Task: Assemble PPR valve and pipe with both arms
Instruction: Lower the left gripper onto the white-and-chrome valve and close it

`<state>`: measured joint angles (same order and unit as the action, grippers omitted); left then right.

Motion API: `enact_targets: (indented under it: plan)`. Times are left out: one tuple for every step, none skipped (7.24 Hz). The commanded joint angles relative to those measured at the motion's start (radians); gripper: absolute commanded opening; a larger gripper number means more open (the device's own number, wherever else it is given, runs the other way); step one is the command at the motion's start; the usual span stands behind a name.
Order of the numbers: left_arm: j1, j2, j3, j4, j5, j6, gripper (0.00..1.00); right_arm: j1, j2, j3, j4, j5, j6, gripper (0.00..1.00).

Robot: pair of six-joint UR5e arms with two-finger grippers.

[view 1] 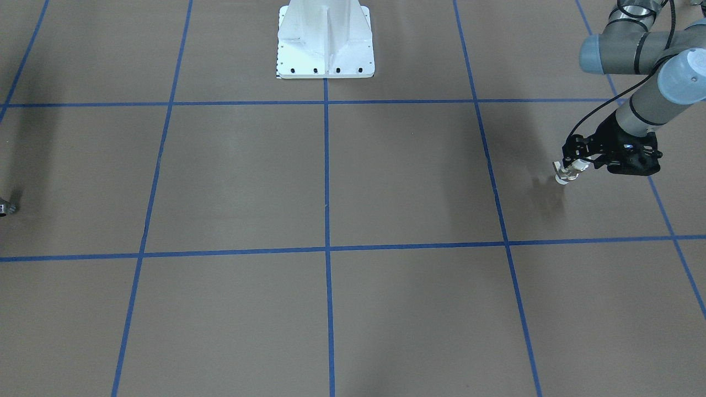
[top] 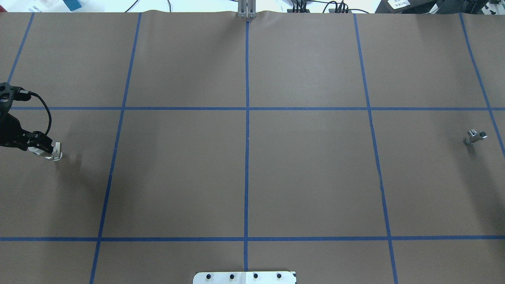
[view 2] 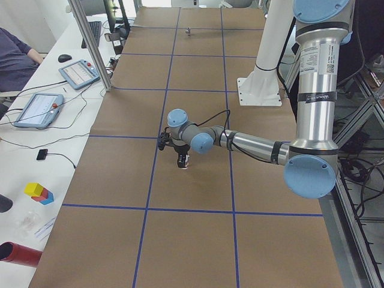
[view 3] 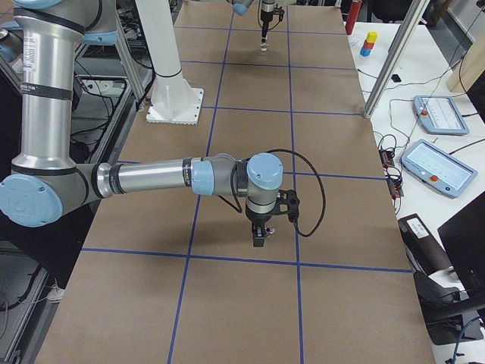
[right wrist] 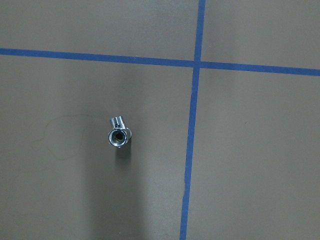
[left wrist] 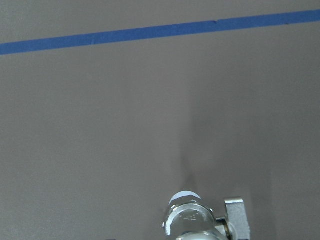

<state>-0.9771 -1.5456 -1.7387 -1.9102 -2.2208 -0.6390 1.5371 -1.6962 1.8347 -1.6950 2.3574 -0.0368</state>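
Note:
The white PPR valve [view 1: 563, 176] with silvery rings is between the fingers of my left gripper [view 1: 571, 165], which is closing but not yet shut on it, just above the table at the robot's far left. The valve shows in the overhead view [top: 56, 152] and, with its side handle, low in the left wrist view [left wrist: 190, 217]. The small silver pipe [top: 475, 136] lies on the table at the far right, seen from above in the right wrist view [right wrist: 118, 135]. My right gripper [view 3: 260, 236] points down above the table; I cannot tell whether it is open or shut.
The white bolted pedestal [view 1: 325, 41] stands at the robot's side of the table. Blue tape lines [top: 246, 157] divide the brown table cover [top: 307, 173] into squares. Desks with tablets [view 3: 436, 114] and a metal post [view 2: 90, 45] border the far edge.

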Motion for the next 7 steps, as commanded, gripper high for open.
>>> enact_targets:
  plan:
    - [0.002,-0.001,-0.007,-0.001,0.0,0.001,0.52,0.0,0.015,-0.002,0.0,-0.003,-0.005,0.99]
    - [0.003,0.001,-0.012,0.0,0.0,-0.001,0.38,0.0,0.017,0.0,0.0,-0.003,-0.005,0.99]
    - [0.002,0.001,-0.013,0.002,0.004,-0.004,0.13,0.0,0.017,0.0,0.0,-0.003,-0.005,0.99]
    - [0.002,0.008,-0.015,0.002,0.001,-0.007,0.0,0.002,0.018,0.002,0.0,-0.003,-0.003,0.99]
    - [0.002,0.009,-0.031,0.009,0.0,-0.007,0.0,0.002,0.018,0.002,0.0,-0.001,-0.005,0.99]
    - [0.0,0.005,-0.086,0.079,0.0,-0.007,0.0,0.002,0.02,0.002,0.0,-0.001,-0.003,0.99]
    - [-0.002,-0.042,-0.178,0.284,0.0,-0.005,0.0,0.002,0.018,0.003,0.0,-0.001,-0.003,0.99]
